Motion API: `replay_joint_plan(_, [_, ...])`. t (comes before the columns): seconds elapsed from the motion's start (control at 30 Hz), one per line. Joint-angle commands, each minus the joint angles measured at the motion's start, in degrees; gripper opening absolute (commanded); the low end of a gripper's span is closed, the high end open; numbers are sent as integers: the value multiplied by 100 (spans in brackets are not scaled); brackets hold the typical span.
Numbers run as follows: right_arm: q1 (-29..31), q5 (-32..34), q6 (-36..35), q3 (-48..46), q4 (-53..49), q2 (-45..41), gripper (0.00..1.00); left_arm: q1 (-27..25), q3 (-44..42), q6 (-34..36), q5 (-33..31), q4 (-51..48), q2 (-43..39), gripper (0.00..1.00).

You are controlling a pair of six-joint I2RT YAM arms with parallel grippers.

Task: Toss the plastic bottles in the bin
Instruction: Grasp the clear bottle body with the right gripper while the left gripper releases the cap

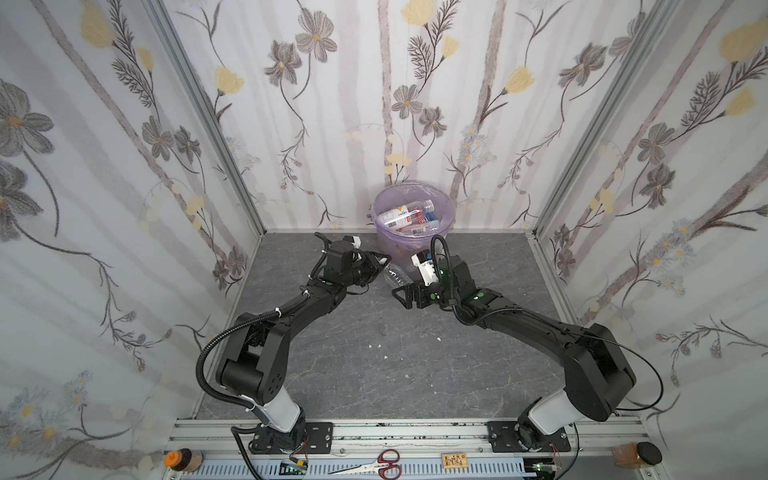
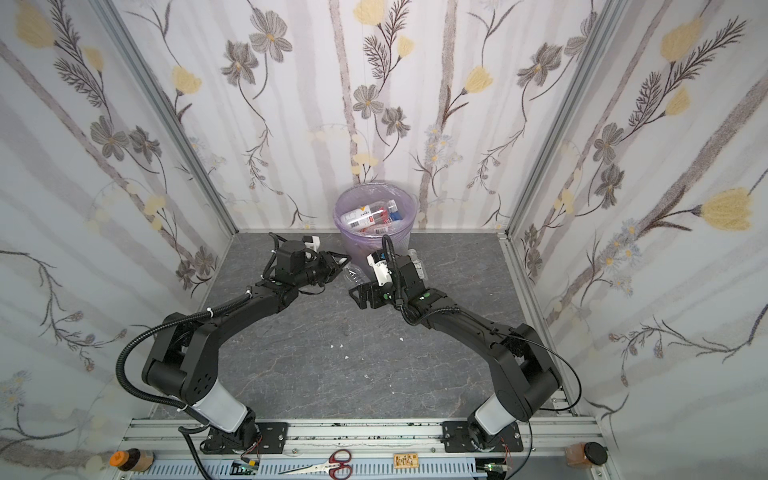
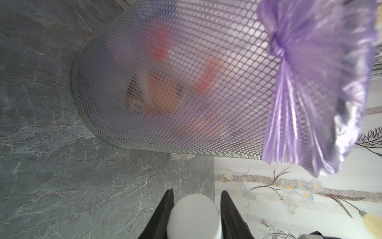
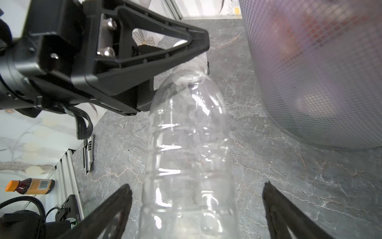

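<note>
Both my arms stretch forward and bend inward, meeting low over the worktop (image 1: 374,365). My left end effector (image 1: 384,261) is clamped on the white cap (image 3: 193,215) of a clear plastic bottle (image 4: 186,144), whose body runs into my right end effector (image 4: 197,184). That one gapes wide, its fingers (image 4: 115,211) either side of the bottle's body and clear of it. The bin (image 4: 310,82) stands just beyond both.
</note>
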Motion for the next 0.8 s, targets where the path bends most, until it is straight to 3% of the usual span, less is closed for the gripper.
replay_joint_plan(0.0, [13, -81, -9, 98, 289, 91, 92, -10, -11, 32, 38, 74, -94, 29])
replay_joint_plan(0.2, [26, -68, 36, 145, 344, 120, 78, -19, -103, 45, -2, 41, -121, 29])
replay_joint_plan(0.33, [34, -46, 36, 127, 346, 97, 60, -19, -110, 49, -25, 29, -129, 32])
replay_joint_plan(0.5, [34, -50, 52, 92, 355, 80, 54, -28, -111, 24, -48, 16, -151, 35])
replay_joint_plan(0.57, [44, -62, 62, 73, 355, 65, 52, -29, -101, 15, -52, 11, -156, 43])
replay_joint_plan(0.77, [43, 85, -34, 96, 140, -158, 51, 11, -75, 54, -88, -119, -310, 79])
